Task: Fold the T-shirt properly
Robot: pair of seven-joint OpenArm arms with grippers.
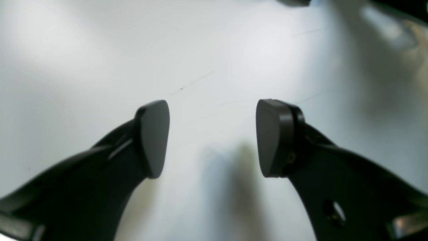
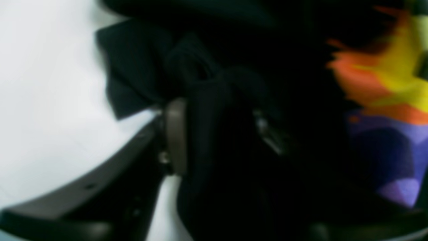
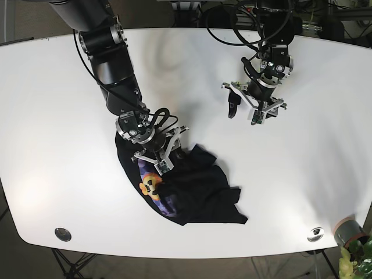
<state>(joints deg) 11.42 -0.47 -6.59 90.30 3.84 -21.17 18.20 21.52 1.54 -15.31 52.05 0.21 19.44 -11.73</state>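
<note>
Right end effector point(image 3: 165, 156) grips T-shirt point(image 3: 192, 192) near table point(image 3: 58, 116) centre.

Robotics lab: large white oval table point(image 3: 52, 116), black cables point(image 3: 232, 26) at 12 o'clock, stand legs beneath.

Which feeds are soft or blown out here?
Right wrist: blurred throughout, the black T-shirt crushed to near-solid dark around the right hand, print smeared. Left wrist: left hand pads fairly sharp, table soft and bright behind. Base: sharp, mild glare on the table's left.
</note>
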